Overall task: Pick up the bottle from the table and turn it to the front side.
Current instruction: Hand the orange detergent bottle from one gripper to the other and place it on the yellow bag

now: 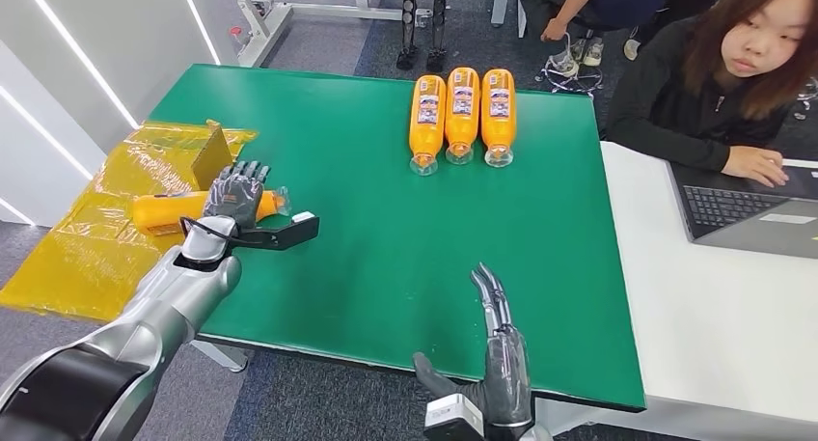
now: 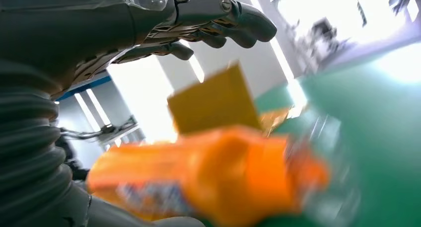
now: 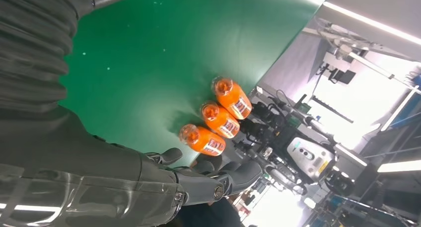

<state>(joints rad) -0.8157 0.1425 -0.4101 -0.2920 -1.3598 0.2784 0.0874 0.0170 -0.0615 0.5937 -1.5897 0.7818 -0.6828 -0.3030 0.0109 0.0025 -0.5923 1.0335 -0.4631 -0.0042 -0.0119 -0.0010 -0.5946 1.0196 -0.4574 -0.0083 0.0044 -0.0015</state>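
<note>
A: The bottle [image 1: 169, 209] is seen lying on its side at the left edge of the green desk [image 1: 367, 219], partly over the yellow sheet [image 1: 87, 238].

B: And the left hand [image 1: 234, 194] is open above it, fingers clear of the bottle. It is not actually gripped; the wrist view is blurred, with the fingers [image 2: 218, 23] shown spread above the bottle [image 2: 208, 180].

A: The right hand [image 1: 497, 359] is held released near the desk's front edge, fingers straight, nothing in it.

B: Three more bottles [image 1: 462, 116] are lined up side by side toward the desk's far edge, caps pointed inward.

A: A person [image 1: 719, 84] is seated past the desk's right side at a laptop [image 1: 748, 219].
</note>
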